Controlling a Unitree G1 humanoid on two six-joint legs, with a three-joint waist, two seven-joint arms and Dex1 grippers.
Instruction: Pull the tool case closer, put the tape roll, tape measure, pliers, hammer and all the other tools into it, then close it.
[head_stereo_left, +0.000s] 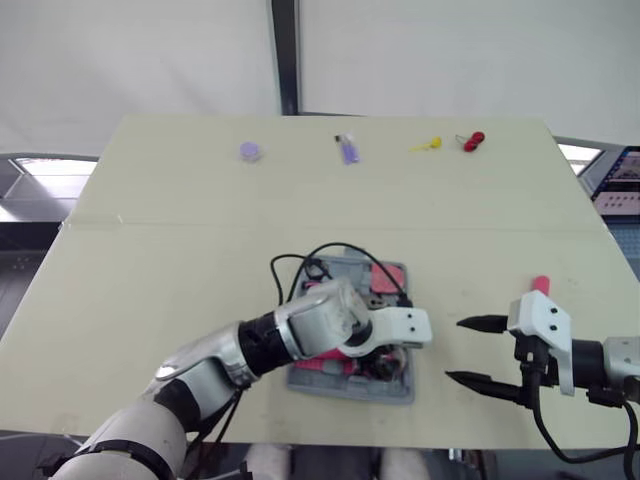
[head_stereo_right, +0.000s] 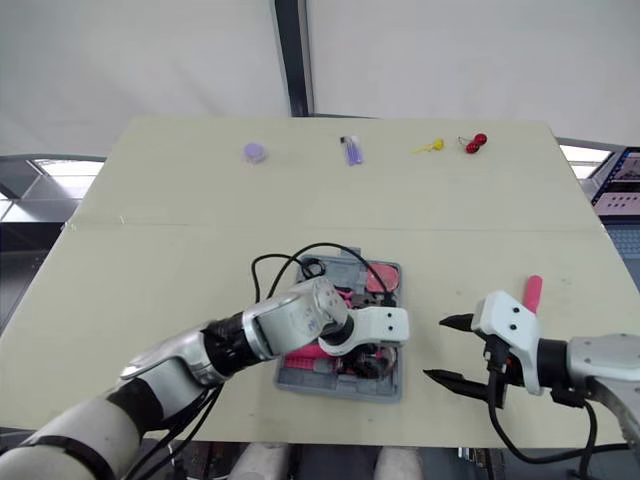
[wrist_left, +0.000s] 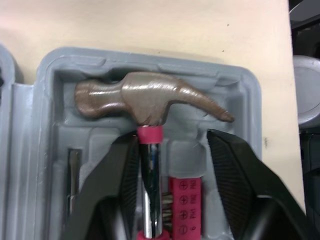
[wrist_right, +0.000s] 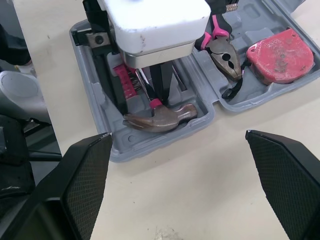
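- Left wrist view: hammer (wrist_left: 150, 100), with a rough brown metal head and a shiny shaft with a pink collar, lies in the moulded grey plastic case (wrist_left: 235, 85).
- Left gripper (wrist_left: 172, 140) hangs over the case, ribbed black fingers (wrist_left: 107, 190) spread either side of that shaft.
- Right gripper (wrist_right: 177, 136) hovers beside the case, jaws wide open and empty.
- Pliers (wrist_right: 222, 50) and red tape measure (wrist_right: 280, 52) sit in the case's other half.
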